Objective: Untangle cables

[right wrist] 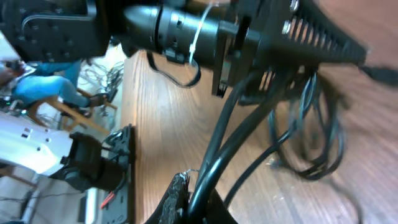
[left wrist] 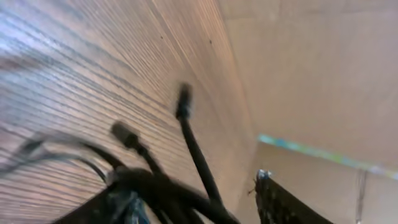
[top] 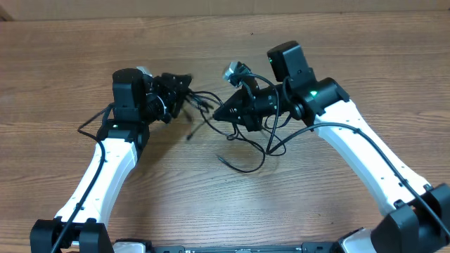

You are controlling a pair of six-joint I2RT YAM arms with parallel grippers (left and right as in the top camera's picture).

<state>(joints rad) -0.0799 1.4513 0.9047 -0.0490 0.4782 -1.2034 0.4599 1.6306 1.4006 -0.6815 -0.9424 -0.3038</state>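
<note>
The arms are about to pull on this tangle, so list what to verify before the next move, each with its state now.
1. Right gripper shut on one cord of the cables: ok.
2. Left gripper clamped for a counter-pull: not ok; its jaws stand apart and cords only pass between them.
3. Cords separated: not ok; loops cross between the two grippers.
4. Plug ends lying free on the table: not ok; the two in the left wrist view hang in the air.
5. Cords clear of the right arm's own wires: cannot tell.
</note>
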